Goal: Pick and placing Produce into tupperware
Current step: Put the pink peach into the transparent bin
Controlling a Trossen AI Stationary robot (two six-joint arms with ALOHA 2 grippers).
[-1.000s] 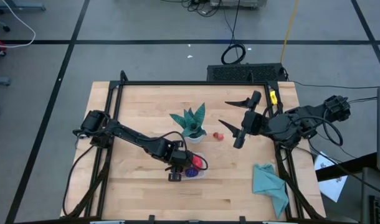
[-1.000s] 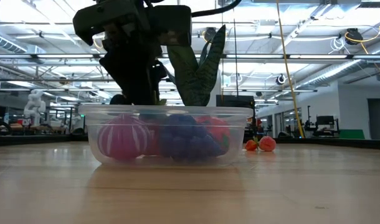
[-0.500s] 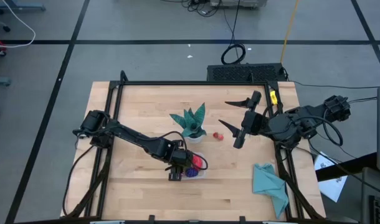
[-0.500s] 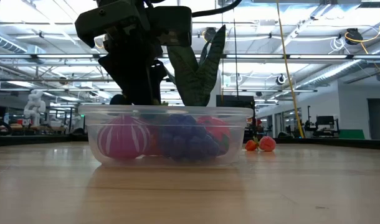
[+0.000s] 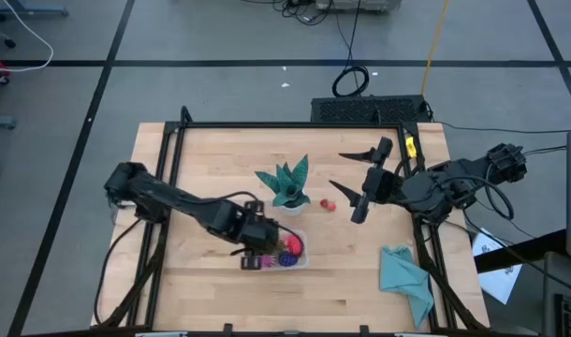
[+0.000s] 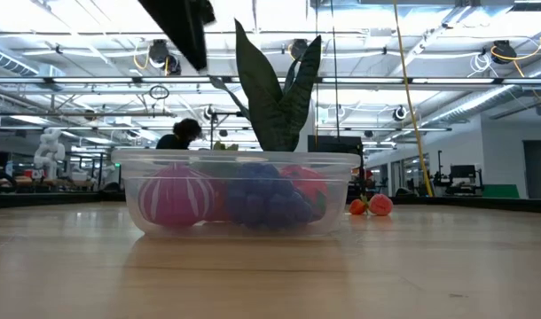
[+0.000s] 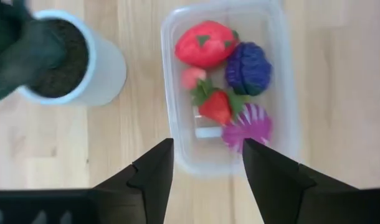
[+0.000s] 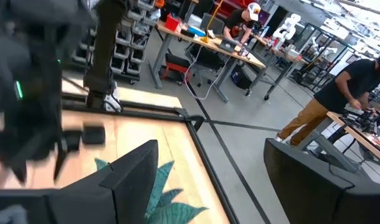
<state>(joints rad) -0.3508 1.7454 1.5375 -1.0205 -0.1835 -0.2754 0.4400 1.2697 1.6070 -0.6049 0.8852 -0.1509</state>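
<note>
The left gripper (image 7: 205, 163) hangs above the near end of the tupperware (image 7: 283, 81), its two dark fingers (image 7: 154, 174) spread apart with nothing between them; in the view from above it sits at the container's left edge (image 5: 252, 255). The clear, round-cornered tupperware (image 5: 300, 257) rests on the wooden table (image 5: 201, 159) just in front of the teal spiky plant (image 5: 287, 182), whose white pot (image 7: 106, 68) stands close beside the container's long wall without clearly touching it. Inside lie a large red piece (image 7: 204, 43) speckled with green, a dark purple piece (image 7: 248, 67), a pale pink bit (image 7: 191, 78), a red strawberry (image 7: 215, 106) with green leaves, and a pink-purple ball (image 7: 251, 123) with pale ribs. From table height the ball (image 6: 175, 196), the purple piece (image 6: 269, 200) and the red piece (image 6: 308, 182) show through the clear wall, the plant's leaves (image 6: 275, 93) rising behind. Two small red strawberries (image 5: 328, 203) remain loose on the table to the right of the pot, between it and the right gripper (image 5: 353, 170), which waits in the air at the table's right side with its fingers wide and empty. A teal cloth (image 5: 404, 278) lies crumpled near the front right corner. People work at desks (image 8: 240, 28) in the room beyond.
</note>
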